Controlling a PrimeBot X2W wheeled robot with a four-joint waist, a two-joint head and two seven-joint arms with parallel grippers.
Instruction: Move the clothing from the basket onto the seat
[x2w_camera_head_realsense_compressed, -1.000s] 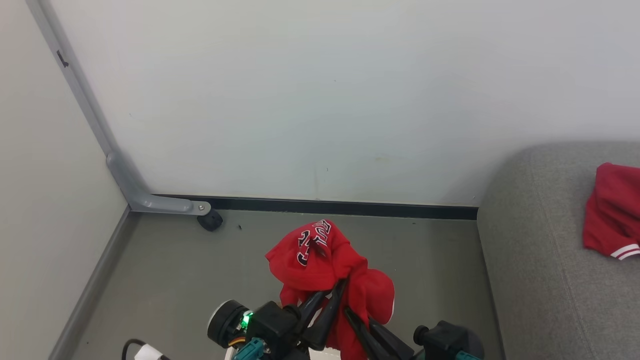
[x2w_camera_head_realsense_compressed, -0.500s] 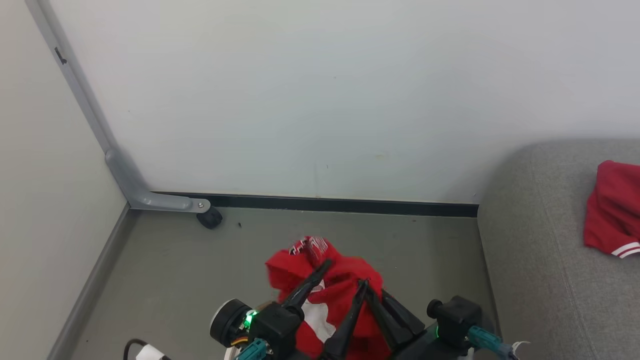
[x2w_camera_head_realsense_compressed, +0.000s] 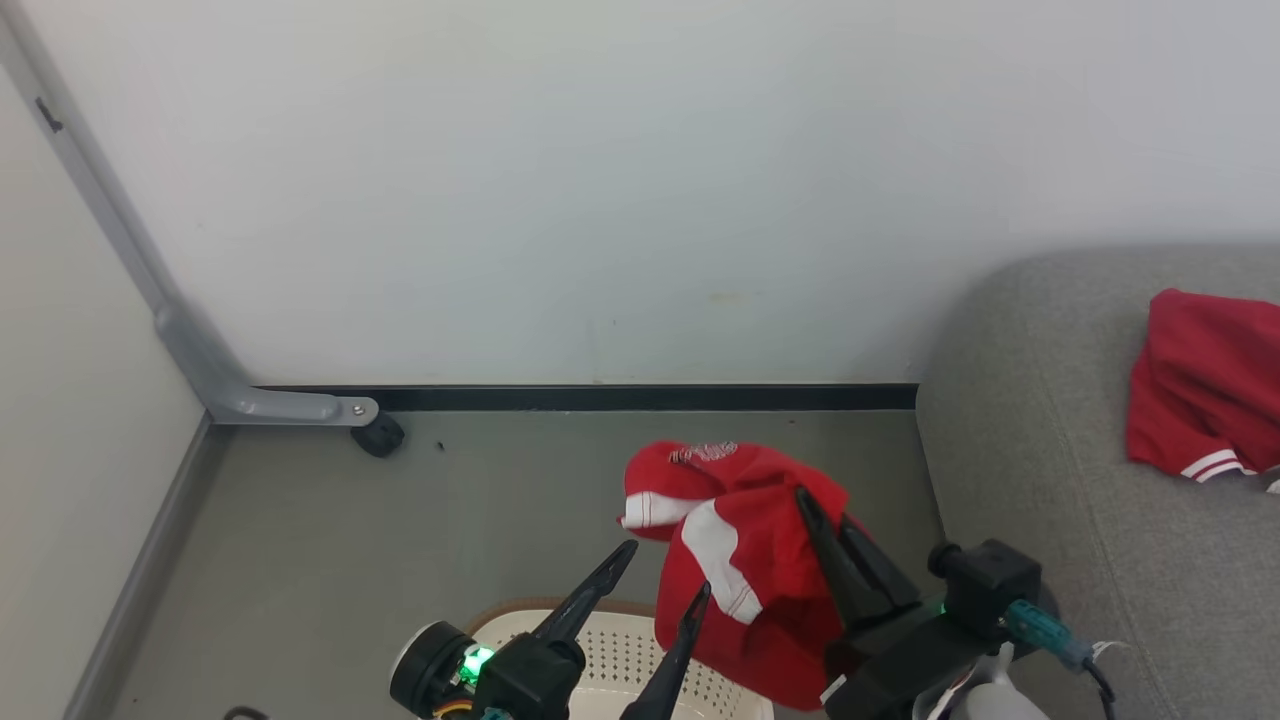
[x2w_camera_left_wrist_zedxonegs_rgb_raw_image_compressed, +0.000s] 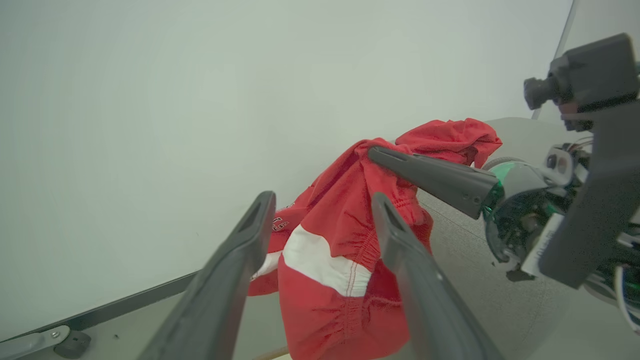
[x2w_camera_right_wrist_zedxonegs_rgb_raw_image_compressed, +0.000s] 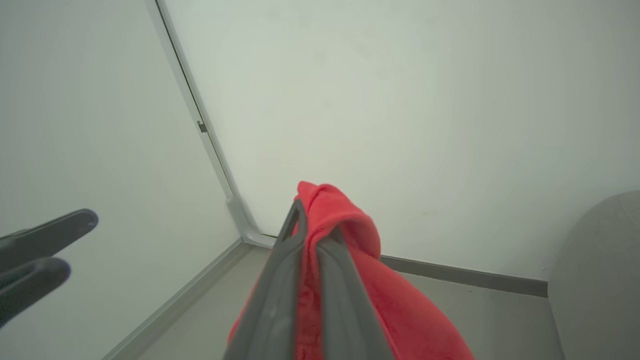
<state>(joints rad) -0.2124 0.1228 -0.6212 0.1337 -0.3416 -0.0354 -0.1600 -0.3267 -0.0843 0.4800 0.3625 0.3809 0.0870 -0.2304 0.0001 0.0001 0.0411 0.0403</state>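
Nearest me, the basket (x2w_camera_head_realsense_compressed: 610, 640) sits below my left gripper (x2w_camera_head_realsense_compressed: 667, 567), its fingers apart and empty. My right gripper (x2w_camera_head_realsense_compressed: 822, 505) is clamped on a red garment (x2w_camera_head_realsense_compressed: 760, 480), which hangs short of the seat (x2w_camera_head_realsense_compressed: 1050, 480). A striped-cuff garment (x2w_camera_head_realsense_compressed: 1200, 380) already lies there.

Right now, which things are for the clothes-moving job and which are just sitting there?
For the job: hanging red clothing, pinched by the right fingers; second red garment on the grey seat; white basket.
Just there: little black wheel; grey metal bar; black skirting strip.
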